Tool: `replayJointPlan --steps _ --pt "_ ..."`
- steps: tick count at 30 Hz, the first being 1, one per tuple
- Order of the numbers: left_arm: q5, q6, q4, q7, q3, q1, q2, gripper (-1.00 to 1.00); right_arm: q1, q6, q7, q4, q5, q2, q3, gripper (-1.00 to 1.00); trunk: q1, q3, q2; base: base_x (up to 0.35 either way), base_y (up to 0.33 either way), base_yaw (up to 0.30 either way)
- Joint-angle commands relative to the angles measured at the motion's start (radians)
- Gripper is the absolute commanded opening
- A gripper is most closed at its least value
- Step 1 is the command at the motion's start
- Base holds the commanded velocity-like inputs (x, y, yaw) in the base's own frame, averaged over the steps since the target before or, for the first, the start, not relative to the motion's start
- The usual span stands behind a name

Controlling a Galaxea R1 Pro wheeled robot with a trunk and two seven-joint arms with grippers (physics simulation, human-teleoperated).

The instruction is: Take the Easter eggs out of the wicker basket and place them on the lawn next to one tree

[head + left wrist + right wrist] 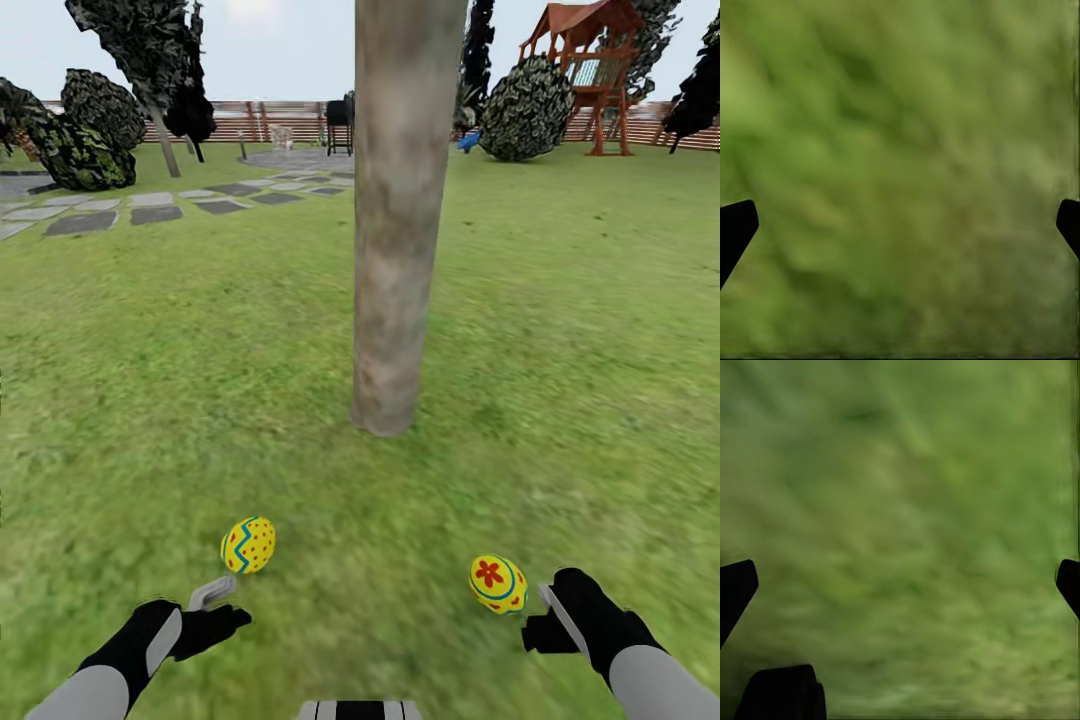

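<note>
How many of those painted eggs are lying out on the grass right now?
2. One Easter egg lies on the lawn near the left gripper, the other egg beside the right gripper, both in front of the tree. Any third is out of sight.

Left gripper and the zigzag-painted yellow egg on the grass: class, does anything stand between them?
Nothing visible does. The open left gripper sits just short of the zigzag-painted yellow egg, with bare green lawn between them.

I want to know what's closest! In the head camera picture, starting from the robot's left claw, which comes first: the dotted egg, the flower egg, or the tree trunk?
From the left claw:
1. Yellow egg with red dots, on the grass just ahead.
2. Yellow egg with a red flower, over by the right claw.
3. Thick grey-brown tree trunk, farther ahead, in the middle.
</note>
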Motion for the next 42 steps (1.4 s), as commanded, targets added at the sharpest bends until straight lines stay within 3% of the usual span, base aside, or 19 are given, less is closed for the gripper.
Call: replayJointPlan --steps 1,7,14,25,31,42 --pt "0.006 0.008 -0.001 0.001 0.005 0.0 -0.006 1.0 0.0 0.004 0.009 -0.001 0.009 0.0 0.0 1.0 -0.001 0.003 0.0 -0.34 -0.157 0.0" --pt "0.011 0.004 0.002 0.072 0.004 0.0 -0.024 1.0 0.0 0.004 0.009 -0.001 0.009 0.0 0.0 1.0 -0.004 0.026 0.001 -0.337 -0.14 0.0" --pt "0.011 0.002 0.004 0.076 0.004 0.0 -0.039 1.0 0.0 0.004 0.009 -0.001 0.009 -0.001 0.0 1.0 -0.007 0.053 0.003 -0.337 -0.116 0.0" --pt "0.012 0.002 0.004 0.077 0.005 0.0 -0.041 1.0 0.0 0.004 0.009 -0.001 0.009 0.0 0.0 1.0 -0.012 0.096 0.006 -0.213 -0.117 0.0" --pt "0.003 0.002 0.004 0.079 0.002 -0.001 -0.078 1.0 0.0 0.003 0.01 -0.001 0.002 0.0 0.0 1.0 -0.015 0.119 0.007 -0.25 -0.197 0.0" --pt "0.002 0.002 0.005 0.079 0.001 0.0 -0.086 1.0 0.0 0.003 0.009 -0.001 0.009 0.003 0.0 1.0 -0.02 0.162 0.01 -0.222 -0.291 0.135"
